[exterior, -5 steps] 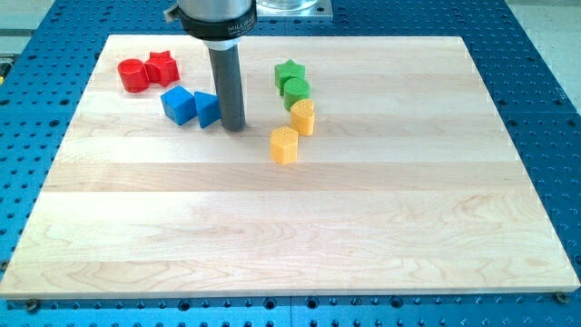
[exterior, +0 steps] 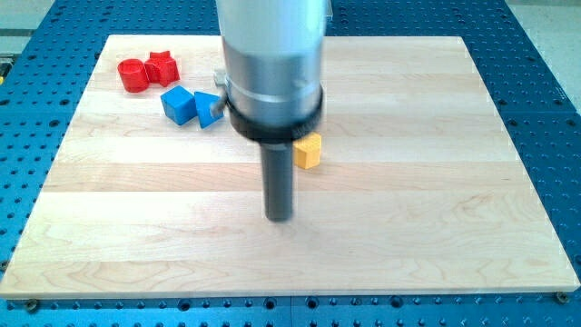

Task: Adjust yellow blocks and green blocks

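My tip (exterior: 280, 217) rests on the wooden board (exterior: 436, 182) near its middle, below and a little left of a yellow block (exterior: 309, 152). The arm's wide grey body (exterior: 272, 64) covers the area above the rod. The green blocks and the other yellow block do not show; they are hidden behind the arm. Only part of the yellow block shows, just right of the rod.
A red cylinder (exterior: 132, 75) and a red star (exterior: 162, 65) sit at the board's top left. A blue cube (exterior: 178, 104) and a second blue block (exterior: 207, 109) lie just right of them, close to the arm's left side.
My tip has moved from beside the blue blocks down and right to the board's middle. The arm now hides the green blocks and one yellow block.
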Controlling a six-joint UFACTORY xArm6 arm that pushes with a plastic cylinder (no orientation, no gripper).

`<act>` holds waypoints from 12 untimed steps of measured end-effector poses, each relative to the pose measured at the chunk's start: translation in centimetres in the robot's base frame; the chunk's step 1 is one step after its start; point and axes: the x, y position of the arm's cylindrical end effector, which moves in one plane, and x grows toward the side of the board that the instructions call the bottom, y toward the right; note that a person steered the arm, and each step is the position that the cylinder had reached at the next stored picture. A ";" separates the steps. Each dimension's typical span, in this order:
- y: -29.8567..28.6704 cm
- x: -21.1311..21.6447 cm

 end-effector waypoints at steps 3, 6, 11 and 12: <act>4.0 -7.4; 7.5 -13.5; 3.3 -21.1; 2.0 -21.1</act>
